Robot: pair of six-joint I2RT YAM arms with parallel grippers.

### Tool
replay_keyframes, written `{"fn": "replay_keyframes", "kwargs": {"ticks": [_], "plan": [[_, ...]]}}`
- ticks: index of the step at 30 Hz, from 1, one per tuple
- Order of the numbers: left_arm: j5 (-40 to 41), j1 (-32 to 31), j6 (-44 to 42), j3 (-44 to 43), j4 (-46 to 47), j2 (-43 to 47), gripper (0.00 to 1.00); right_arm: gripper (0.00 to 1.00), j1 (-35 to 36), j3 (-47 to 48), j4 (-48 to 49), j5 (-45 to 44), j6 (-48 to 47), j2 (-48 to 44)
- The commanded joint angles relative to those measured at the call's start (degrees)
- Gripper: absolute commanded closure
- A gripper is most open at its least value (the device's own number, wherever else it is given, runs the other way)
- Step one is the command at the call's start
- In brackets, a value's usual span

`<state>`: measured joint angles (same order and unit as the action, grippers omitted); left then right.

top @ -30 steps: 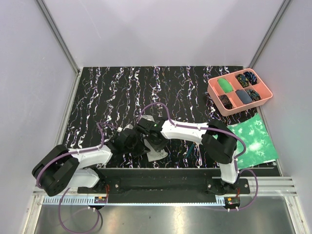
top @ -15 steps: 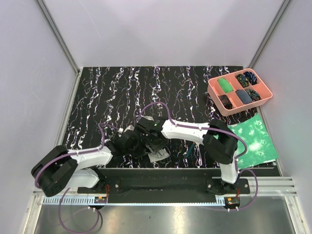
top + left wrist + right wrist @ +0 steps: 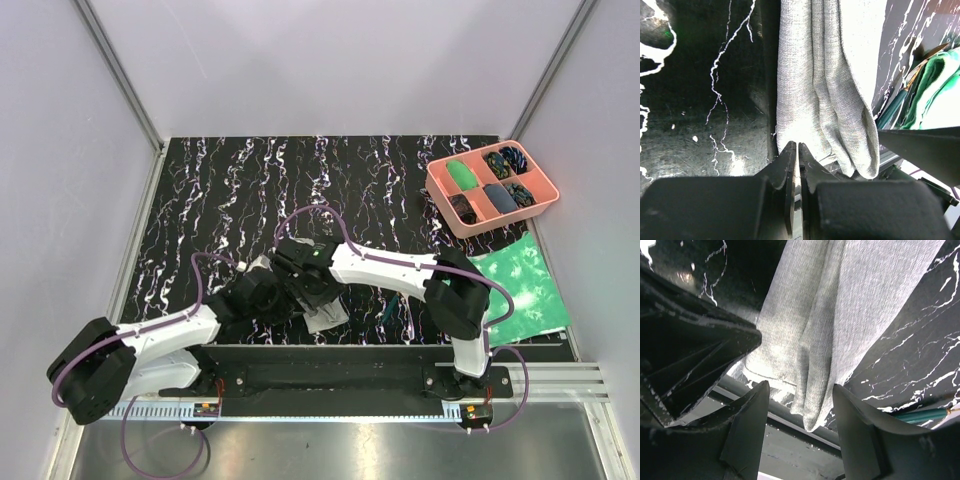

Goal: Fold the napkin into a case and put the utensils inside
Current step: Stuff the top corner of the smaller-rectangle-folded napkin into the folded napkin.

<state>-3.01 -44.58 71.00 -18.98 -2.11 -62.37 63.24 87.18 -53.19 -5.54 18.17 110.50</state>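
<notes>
Now napkin lies as narrow folded strip at near edge of table, long axis running straight away from both wrists. Left gripper shut but empty just above near-end edge layer; right gripper jaws apart, straddling same end, gripping nothing. Utensils just right of strip — right arm nearer, likely one to fetch.

No legible writing in any view, no text or label on the grey napkin, none on the pink tray, none on the mottled sheet, marbled tabletop veining only, no numbers or signs
</notes>
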Motion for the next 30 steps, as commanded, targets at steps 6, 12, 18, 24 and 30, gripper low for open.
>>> {"fn": "replay_keyframes", "kwargs": {"ticks": [6,12,18,24,30], "plan": [[-2.36,-0.42,0.72,0.35,3.52,-2.14,0.94,0.49,1.36,0.63,-0.78,-0.17,-0.86,-0.37],[-2.62,-0.6,1.33,1.05,4.04,-2.05,0.94,0.6,1.44,-1.57,1.24,1.06,-0.95,0.59],[-2.62,-0.77,1.68,1.05,4.22,-1.44,0.95,0.6,1.53,-2.54,2.74,2.11,-1.39,2.09],[-2.53,-1.12,2.12,1.23,4.22,-1.53,0.95,0.61,1.8,-3.41,3.53,1.68,-1.39,3.5],[-2.79,-1.39,2.74,1.67,5.18,-1.97,0.95,0.69,2.23,-4.03,3.88,-1.14,-1.04,4.99]]}}
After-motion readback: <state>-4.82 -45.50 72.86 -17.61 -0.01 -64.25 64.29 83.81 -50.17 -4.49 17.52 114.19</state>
